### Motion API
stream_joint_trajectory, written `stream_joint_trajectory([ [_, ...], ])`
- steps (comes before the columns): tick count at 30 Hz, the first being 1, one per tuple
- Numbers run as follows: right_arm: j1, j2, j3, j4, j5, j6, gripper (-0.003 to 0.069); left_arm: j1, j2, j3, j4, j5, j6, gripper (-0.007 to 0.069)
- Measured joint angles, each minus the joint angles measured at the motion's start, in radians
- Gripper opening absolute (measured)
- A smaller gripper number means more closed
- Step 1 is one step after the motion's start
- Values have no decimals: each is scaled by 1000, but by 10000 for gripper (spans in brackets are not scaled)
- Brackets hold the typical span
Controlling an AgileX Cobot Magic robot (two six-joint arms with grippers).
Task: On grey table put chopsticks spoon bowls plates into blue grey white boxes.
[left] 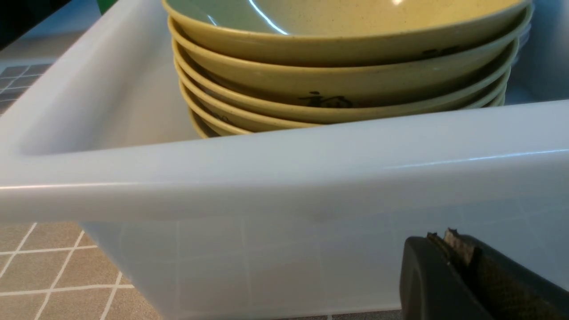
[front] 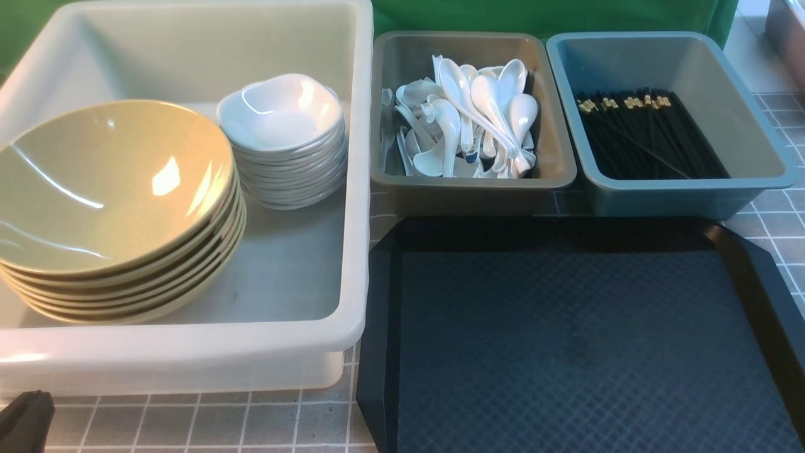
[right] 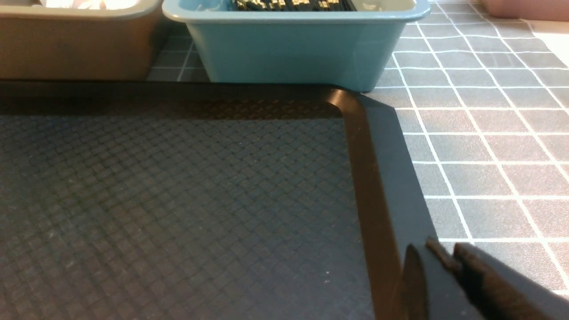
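Three boxes hold everything, sorted by type. White box (front: 352,189), left of frame: bowls (front: 113,201) stacked at left, plates (front: 283,138) nested beside them, saving room. Grey box (front: 471,182), centre top: spoons (front: 471,119) heaped loose. Blue box (front: 666,189), upper right: chopsticks (front: 648,135) lying parallel. Tray (front: 566,340), lower right, bare, so sorting looks finished. Left gripper (left: 449,242) pressed together, empty, low beside the white box. Right gripper (right: 426,258) slightly spread, empty, over the tray edge.

Lower bowls (left: 249,113) are hidden behind the white box (left: 284,178) wall past the left gripper (left: 449,249); tray (right: 178,200) gets cropped beside the right gripper (right: 422,253).
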Motion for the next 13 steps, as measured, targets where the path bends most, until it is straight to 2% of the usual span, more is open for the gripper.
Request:
stream_joint_trajectory([
  [13,0,0,0,0,0,0,77,0,0,0,0,0,0,-11],
])
